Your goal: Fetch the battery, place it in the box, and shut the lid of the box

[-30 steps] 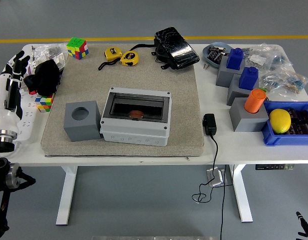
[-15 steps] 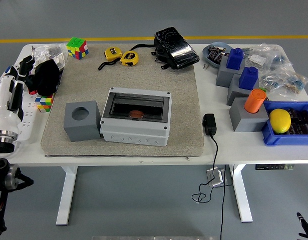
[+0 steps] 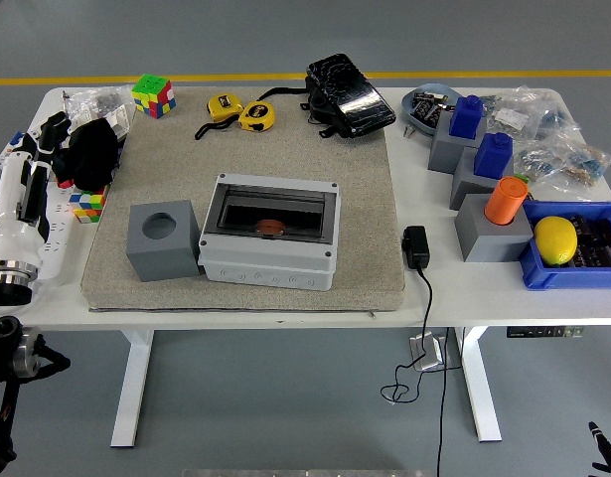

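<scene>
battery (image 3: 270,227) sits in box (image 3: 270,243), lid looks shut, left hand (image 3: 39,149) at table edge, grip can't tell, task near done.

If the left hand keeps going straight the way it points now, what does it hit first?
Probably the black cloth bundle just ahead of the left hand, or the plastic bag behind it. Depth is unclear.

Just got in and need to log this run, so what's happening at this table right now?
Nothing is being handled at the moment. The robot's left hand is at the table's left edge, away from the grey box on the mat. The box's dark lid looks closed, with an orange battery showing through it. The right hand is not visible, and no person is at the table.
</scene>
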Motion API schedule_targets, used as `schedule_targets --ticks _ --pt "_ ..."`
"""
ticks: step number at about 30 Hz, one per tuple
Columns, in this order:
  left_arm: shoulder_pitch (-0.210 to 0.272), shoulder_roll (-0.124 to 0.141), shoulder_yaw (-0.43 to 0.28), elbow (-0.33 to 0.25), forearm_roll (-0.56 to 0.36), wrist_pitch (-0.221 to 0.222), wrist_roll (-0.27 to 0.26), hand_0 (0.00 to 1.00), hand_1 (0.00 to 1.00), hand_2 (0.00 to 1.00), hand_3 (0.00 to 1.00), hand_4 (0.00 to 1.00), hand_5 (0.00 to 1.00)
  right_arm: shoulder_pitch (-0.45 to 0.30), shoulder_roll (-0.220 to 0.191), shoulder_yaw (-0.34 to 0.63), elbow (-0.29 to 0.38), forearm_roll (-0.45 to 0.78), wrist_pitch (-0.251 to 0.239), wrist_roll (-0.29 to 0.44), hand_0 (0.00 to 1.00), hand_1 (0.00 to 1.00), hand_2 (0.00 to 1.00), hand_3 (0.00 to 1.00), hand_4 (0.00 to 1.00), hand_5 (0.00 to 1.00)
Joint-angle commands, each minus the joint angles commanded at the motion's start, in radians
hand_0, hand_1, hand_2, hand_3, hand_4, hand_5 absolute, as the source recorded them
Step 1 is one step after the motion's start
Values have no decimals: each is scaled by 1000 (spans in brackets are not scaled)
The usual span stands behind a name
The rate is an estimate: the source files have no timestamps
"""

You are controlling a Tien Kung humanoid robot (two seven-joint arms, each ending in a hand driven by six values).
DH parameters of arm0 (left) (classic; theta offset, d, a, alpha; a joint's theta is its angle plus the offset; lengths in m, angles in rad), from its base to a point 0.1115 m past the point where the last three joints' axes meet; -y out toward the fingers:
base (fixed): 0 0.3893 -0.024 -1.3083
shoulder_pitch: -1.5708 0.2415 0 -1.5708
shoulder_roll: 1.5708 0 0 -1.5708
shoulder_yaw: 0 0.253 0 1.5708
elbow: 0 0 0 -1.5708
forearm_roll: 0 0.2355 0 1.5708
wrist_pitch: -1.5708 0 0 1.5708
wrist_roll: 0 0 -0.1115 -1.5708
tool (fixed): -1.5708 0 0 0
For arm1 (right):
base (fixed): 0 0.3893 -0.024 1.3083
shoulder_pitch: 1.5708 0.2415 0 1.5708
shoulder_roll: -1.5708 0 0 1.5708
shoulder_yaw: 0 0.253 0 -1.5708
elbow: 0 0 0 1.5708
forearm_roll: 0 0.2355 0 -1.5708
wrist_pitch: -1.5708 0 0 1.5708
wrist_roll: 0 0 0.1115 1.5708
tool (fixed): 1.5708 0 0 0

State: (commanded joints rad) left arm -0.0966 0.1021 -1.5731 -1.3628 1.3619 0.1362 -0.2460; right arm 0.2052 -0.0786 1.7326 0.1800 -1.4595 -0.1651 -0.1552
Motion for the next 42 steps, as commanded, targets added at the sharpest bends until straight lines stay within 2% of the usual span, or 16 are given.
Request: schedule_targets --ticks 42 --pt "-1 -3 0 -5 -5 9 -3 932 934 880 864 998 998 1 6 1 0 5 0 3 842 799 766 797 998 998"
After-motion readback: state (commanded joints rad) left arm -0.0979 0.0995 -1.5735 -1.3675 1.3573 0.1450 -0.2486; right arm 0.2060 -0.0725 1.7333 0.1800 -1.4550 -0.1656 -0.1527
